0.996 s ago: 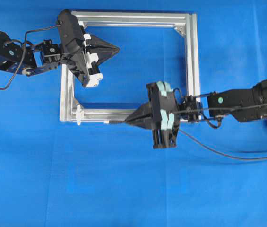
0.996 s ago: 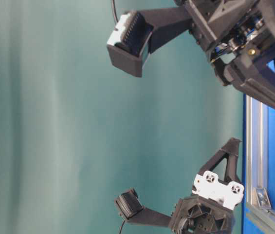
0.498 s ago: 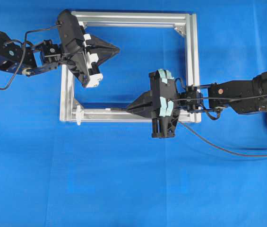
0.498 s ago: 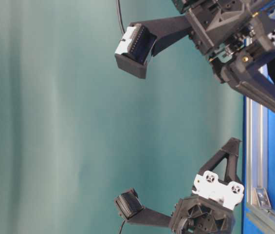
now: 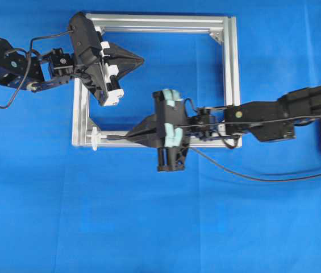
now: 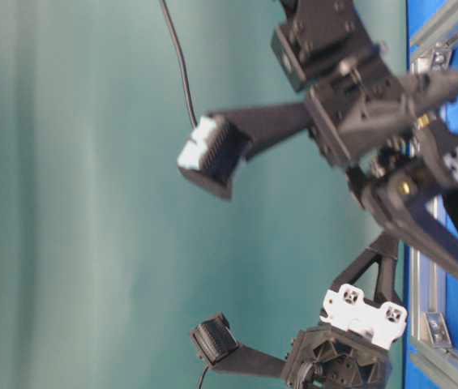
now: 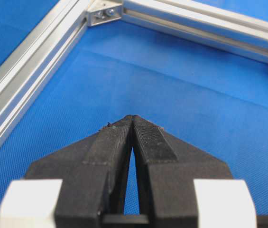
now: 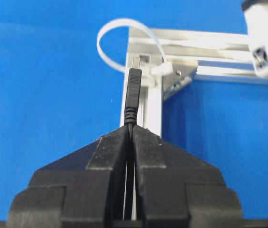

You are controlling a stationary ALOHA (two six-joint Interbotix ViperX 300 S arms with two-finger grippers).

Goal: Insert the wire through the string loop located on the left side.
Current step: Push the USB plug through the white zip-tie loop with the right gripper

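Note:
The wire [image 5: 251,177] is a thin black cable, and my right gripper [image 5: 127,136] is shut on it just behind its plug [image 8: 133,92]. The plug lies over the near bar of the silver frame [image 5: 160,23] and points left at the string loop [image 5: 95,138]. In the right wrist view the white string loop [image 8: 99,40] arches just beyond the plug's silvery tip [image 8: 136,61], with my right gripper [image 8: 131,128] below. In the overhead view a small gap separates tip and loop. My left gripper [image 5: 142,58] hovers shut and empty over the frame's upper left; its tips [image 7: 132,117] meet.
The frame lies flat on the blue table cover [image 5: 149,227], with corner brackets [image 7: 103,12] inside its corners. The wire's slack trails right across the cover toward the table's edge. The left arm [image 5: 12,62] reaches in from the left.
My right gripper has carried the wire leftward along the frame's near bar, bringing the plug close to the string loop. The left gripper has stayed still.

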